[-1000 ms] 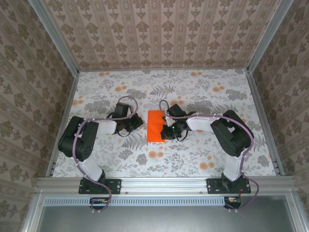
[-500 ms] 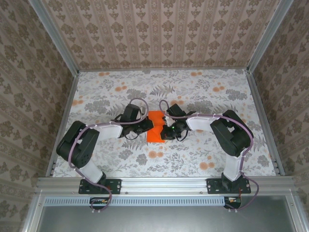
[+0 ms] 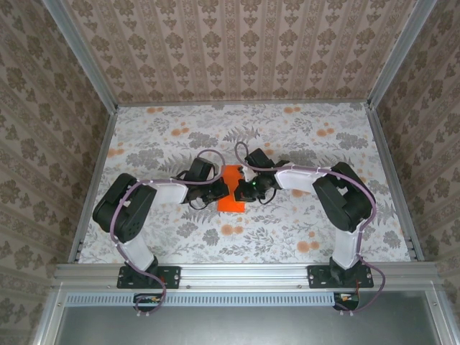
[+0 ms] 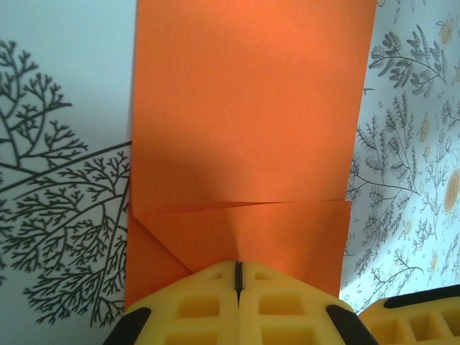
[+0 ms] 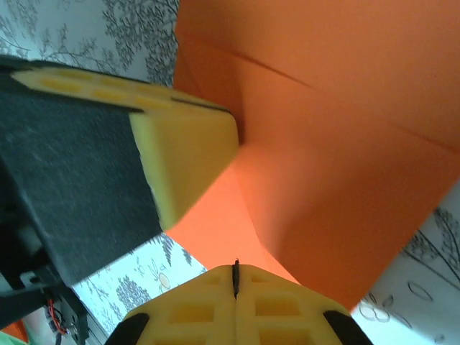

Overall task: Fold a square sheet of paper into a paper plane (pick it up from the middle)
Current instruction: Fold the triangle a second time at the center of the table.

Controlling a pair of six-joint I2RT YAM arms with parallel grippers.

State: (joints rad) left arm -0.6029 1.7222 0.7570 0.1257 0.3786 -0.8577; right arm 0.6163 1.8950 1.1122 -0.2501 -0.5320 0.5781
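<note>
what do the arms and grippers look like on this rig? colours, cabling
The left arm and right arm have bulky black joint housings with white links between them, on black bases. A lilac cable runs along each, looping free near the wrist. The left gripper and right gripper have yellow fingers moulded with square pockets, black at the outer corners.

Black-and-white arms (image 3: pixel 162 191), purple cables (image 3: pixel 209 153), yellow jaws.

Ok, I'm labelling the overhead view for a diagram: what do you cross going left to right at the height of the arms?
left arm → left gripper → square sheet of paper → right gripper → right arm
</note>
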